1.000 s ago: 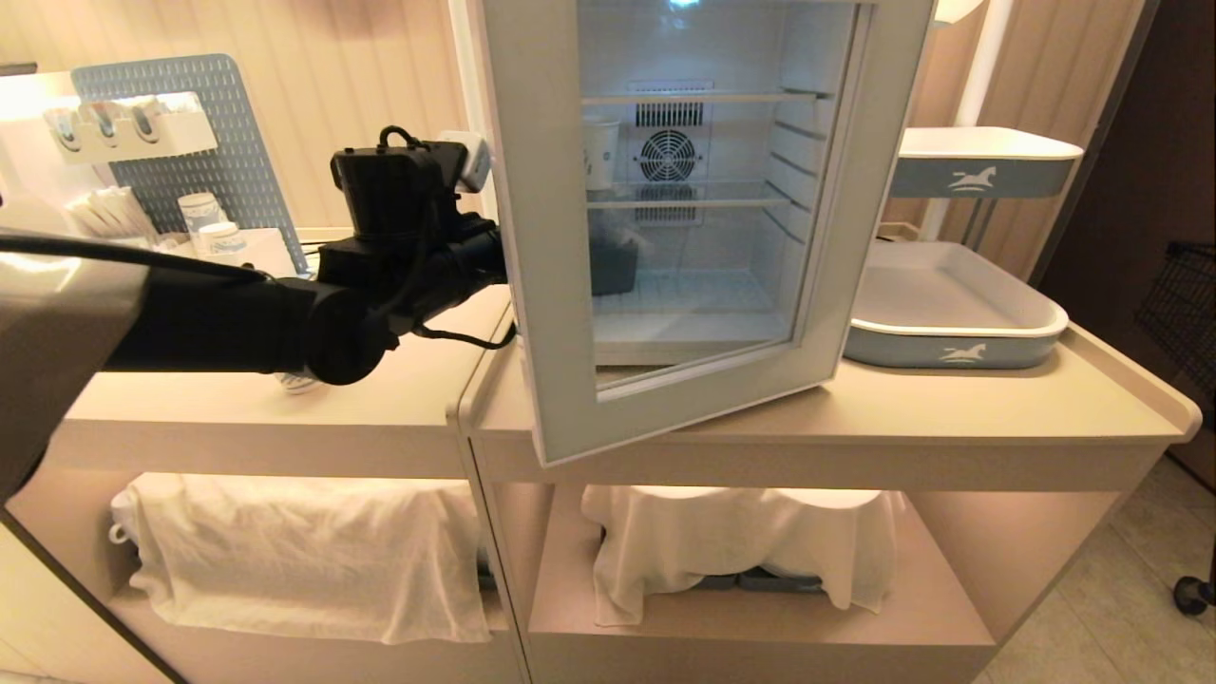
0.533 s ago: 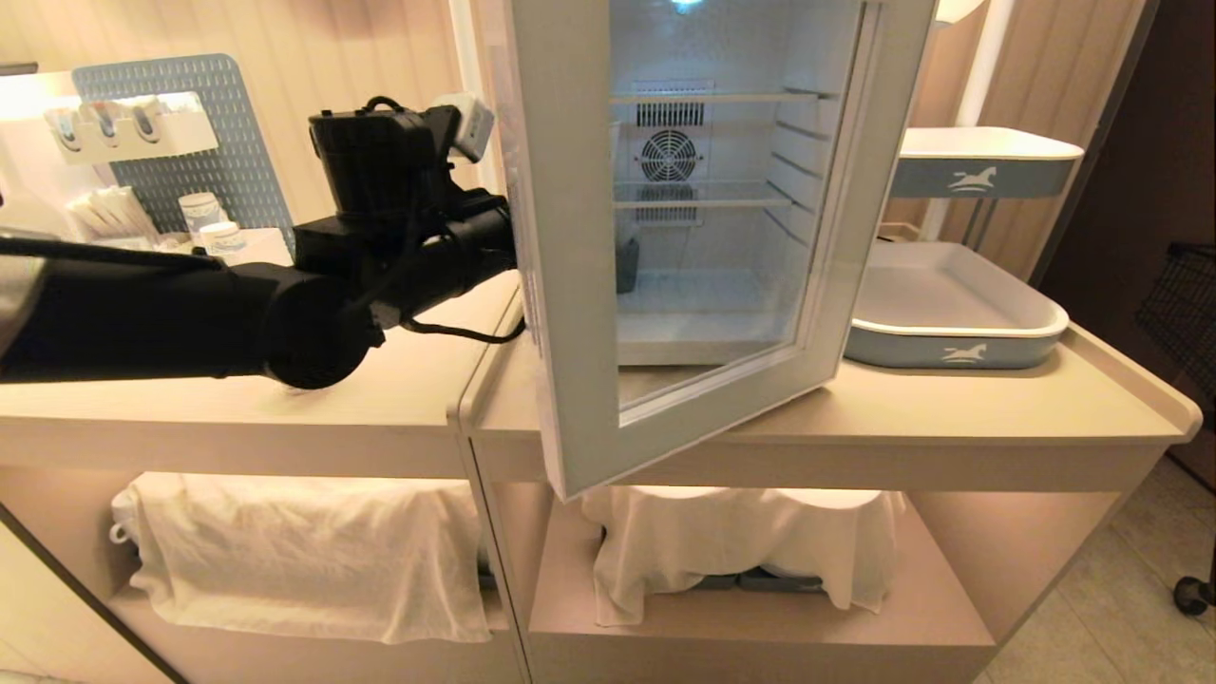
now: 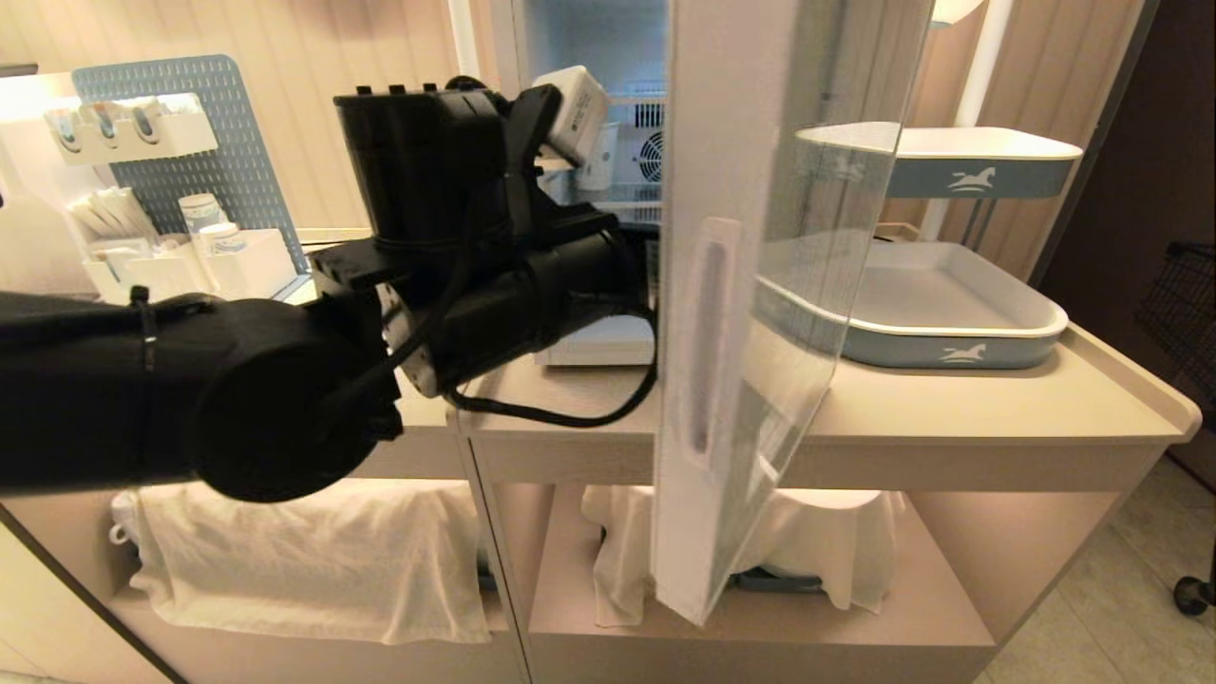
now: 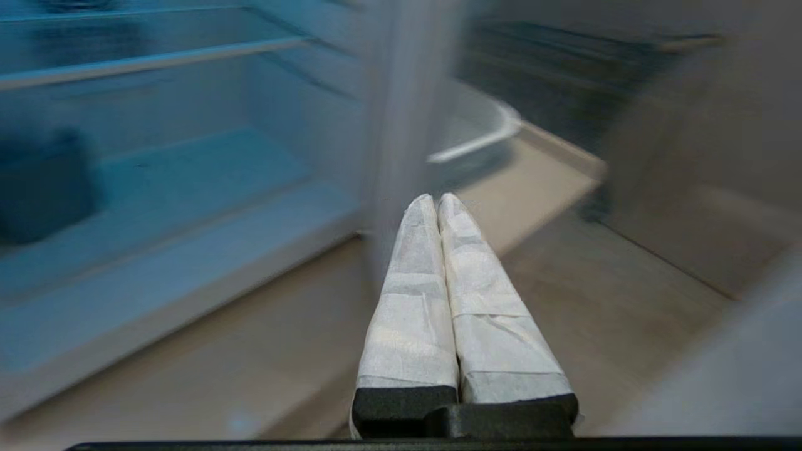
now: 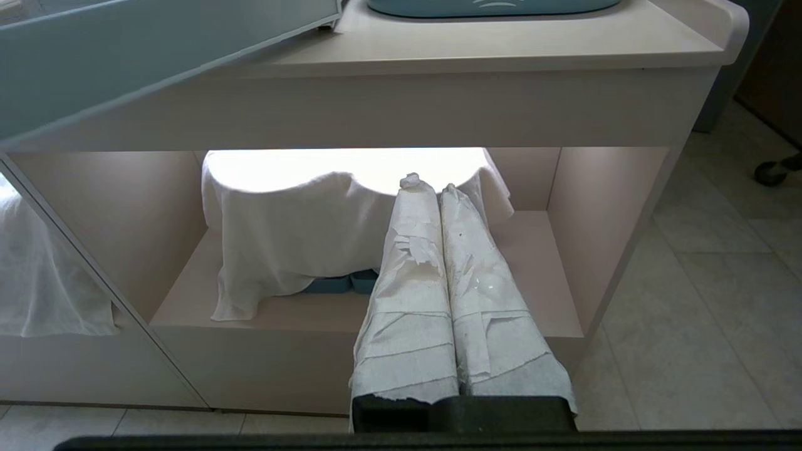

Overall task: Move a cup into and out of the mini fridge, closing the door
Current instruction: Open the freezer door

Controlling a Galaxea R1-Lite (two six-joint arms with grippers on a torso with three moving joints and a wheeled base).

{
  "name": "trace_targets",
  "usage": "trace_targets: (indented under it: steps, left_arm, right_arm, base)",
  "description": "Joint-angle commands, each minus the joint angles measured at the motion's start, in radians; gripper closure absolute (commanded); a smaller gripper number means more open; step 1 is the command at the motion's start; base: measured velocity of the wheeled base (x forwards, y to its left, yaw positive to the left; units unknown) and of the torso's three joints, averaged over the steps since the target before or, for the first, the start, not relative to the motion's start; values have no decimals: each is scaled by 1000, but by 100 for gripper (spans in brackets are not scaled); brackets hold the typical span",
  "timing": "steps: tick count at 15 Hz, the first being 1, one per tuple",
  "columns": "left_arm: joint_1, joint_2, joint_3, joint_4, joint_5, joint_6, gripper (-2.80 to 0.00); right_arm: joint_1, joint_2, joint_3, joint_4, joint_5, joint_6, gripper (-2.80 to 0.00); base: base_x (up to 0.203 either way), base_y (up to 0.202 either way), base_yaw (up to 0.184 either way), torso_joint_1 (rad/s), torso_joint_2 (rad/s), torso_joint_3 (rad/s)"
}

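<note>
The mini fridge [image 3: 594, 344] stands on the counter with its door [image 3: 722, 190] swung wide, edge-on to me. The cup [image 3: 599, 158], white paper, stands on a glass shelf inside, partly hidden by my left wrist. My left arm [image 3: 475, 275] reaches across in front of the fridge opening, and its fingers are hidden behind the door's edge in the head view. In the left wrist view my left gripper [image 4: 437, 200] is shut and empty, just above the counter, with the lit fridge interior [image 4: 156, 188] to one side. My right gripper [image 5: 427, 185] is shut and empty, parked low before the lower shelf.
A blue-and-white tray [image 3: 950, 328] sits on the counter [image 3: 997, 408] right of the fridge, with a second tray [image 3: 988, 157] raised behind it. A pegboard [image 3: 190, 123] with holders stands at the back left. White cloths [image 3: 304, 560] cover things on the lower shelves.
The door has swung from partly open to wide open, now edge-on to me. My left arm has moved right, across the fridge opening, still shut. The right arm has not moved.
</note>
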Motion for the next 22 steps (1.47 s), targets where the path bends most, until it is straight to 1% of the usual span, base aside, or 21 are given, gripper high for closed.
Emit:
trace_targets:
  steps: [1,2,5,7,8,10,13,16,17,18,20,22]
  left_arm:
    - [-123,-67,29,-1,-1,-10,0]
    - [-164,-78,34,1,0,-16,0]
    - [-205,-91,53,2,-10,-26,0]
    - [-255,-77,37,6,-13,-31,0]
    - [-274,-70,50,-2,-6,-32,0]
    - [-275,-65,81,-6,3,-36,0]
    - [-270,-48,61,-10,4,-37,0]
    - [-265,-60,90,-15,3,-55,0]
    - [-235,-67,106,-15,4,-60,0]
    - [-181,-73,125,-17,7,-54,0]
    - [-39,-79,159,-19,39,-14,0]
    - [134,-88,202,-15,62,38,0]
  right_arm:
    - [0,1,0,-1,0,0,0]
    - [0,1,0,-1,0,0,0]
    - [0,1,0,-1,0,0,0]
    - [0,1,0,-1,0,0,0]
    - [0,0,0,-1,0,0,0]
    - [0,1,0,-1,0,0,0]
    - [0,1,0,-1,0,0,0]
    - [0,1,0,-1,0,0,0]
    - [0,1,0,-1,0,0,0]
    - [0,1,0,-1,0,0,0]
    - [0,1,0,-1,0,0,0]
    - [0,1,0,-1,0,0,0]
  base:
    - [0,0,0,0,0,0]
    - [0,0,0,0,0,0]
    - [0,0,0,0,0,0]
    - [0,0,0,0,0,0]
    - [0,0,0,0,0,0]
    - [0,0,0,0,0,0]
    - [0,0,0,0,0,0]
    - [0,0,0,0,0,0]
    - [0,0,0,0,0,0]
    - [0,0,0,0,0,0]
    - [0,0,0,0,0,0]
    - [0,0,0,0,0,0]
